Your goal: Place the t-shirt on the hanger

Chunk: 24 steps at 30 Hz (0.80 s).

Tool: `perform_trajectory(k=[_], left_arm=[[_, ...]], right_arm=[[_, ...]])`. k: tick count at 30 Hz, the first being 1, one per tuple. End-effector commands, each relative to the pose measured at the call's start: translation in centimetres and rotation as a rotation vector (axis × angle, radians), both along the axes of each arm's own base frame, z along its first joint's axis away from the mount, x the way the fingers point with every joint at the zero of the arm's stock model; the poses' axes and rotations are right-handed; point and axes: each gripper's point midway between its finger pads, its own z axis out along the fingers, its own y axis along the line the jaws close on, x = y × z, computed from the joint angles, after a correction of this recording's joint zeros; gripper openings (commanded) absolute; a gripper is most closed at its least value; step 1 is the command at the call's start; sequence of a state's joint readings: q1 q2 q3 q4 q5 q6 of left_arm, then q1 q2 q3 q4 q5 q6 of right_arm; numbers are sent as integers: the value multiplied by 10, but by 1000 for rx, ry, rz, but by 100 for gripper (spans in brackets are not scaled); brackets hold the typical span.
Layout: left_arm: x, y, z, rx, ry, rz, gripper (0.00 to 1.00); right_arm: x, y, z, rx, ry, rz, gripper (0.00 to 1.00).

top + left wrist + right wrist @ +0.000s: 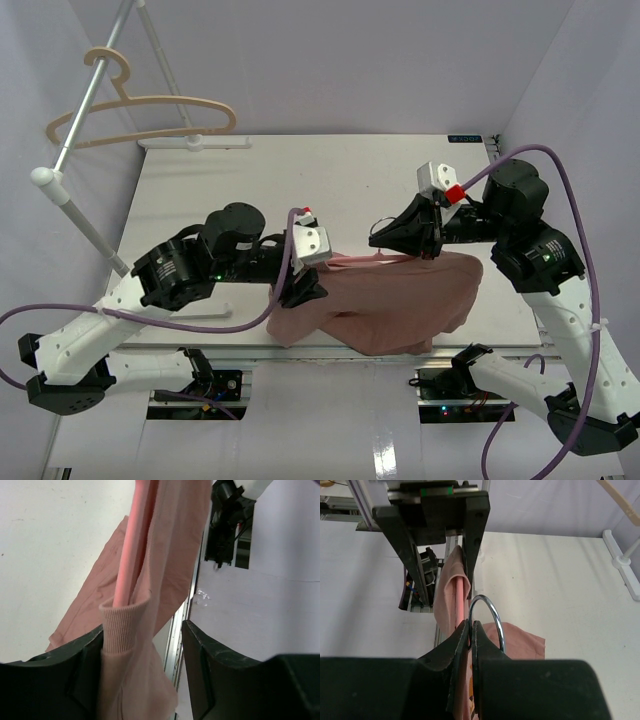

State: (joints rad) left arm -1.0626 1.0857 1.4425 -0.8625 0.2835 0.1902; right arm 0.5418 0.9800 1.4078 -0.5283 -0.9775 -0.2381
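The t-shirt [400,300], a soft dusty-pink short-sleeved cloth garment, lies bunched near the front edge of the white table [330,170], strung between the two arms. The left gripper [142,630] has its black jaws apart. A ribbed edge of the shirt sits between them and touches one finger only, so nothing is pinched there. One arm of the thin pink triangular hanger [131,545] runs through that ribbed opening. The right gripper [471,627] is clenched on the hanger just below its slim metal hook [496,622], which curls out past the fingertips. How far the hanger reaches inside the cloth is hidden.

With the left jaws loose, the ribbed edge could slip off the hanger arm if either arm pulls away. The right pinch is on a thin neck, so the hanger may swivel under the weight of the cloth. The folds lying near the table's edge could also drag the rest of the shirt down.

There are two grippers, one t-shirt, one table and two hangers. One hanger is the pink one in hand; the other is a thicker beige one [620,501] hung on a metal rail [95,85] beyond the table's far left corner.
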Motion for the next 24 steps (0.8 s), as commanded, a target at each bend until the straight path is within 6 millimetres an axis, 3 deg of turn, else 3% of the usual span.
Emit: perform_trajectory(k=[1,6,9,16,20,22,24], left_arm=[[-18,12,39,-93,-34,-55,65],[-13,19,58,-122,-72,-13,56],[-29,12,64,-134,-38,-115,49],[-39,-5,27,-36,72,-208,46],[-37,-8,18,-22,92,-199,45],[-33,-11,17,-11,99,-177,35],[-25,-12,15,1,101,-132,12]], right_arm=[[-21,-4,24,74,-127,96,8],[-40,-9,21,79,-160,173,8],[-44,-11,23,85,-175,188,8],[-46,-12,26,90,-186,183,8],[-41,-11,25,85,-182,160,8],[-36,-10,25,83,-177,136,8],[-34,-9,25,82,-172,129,8]])
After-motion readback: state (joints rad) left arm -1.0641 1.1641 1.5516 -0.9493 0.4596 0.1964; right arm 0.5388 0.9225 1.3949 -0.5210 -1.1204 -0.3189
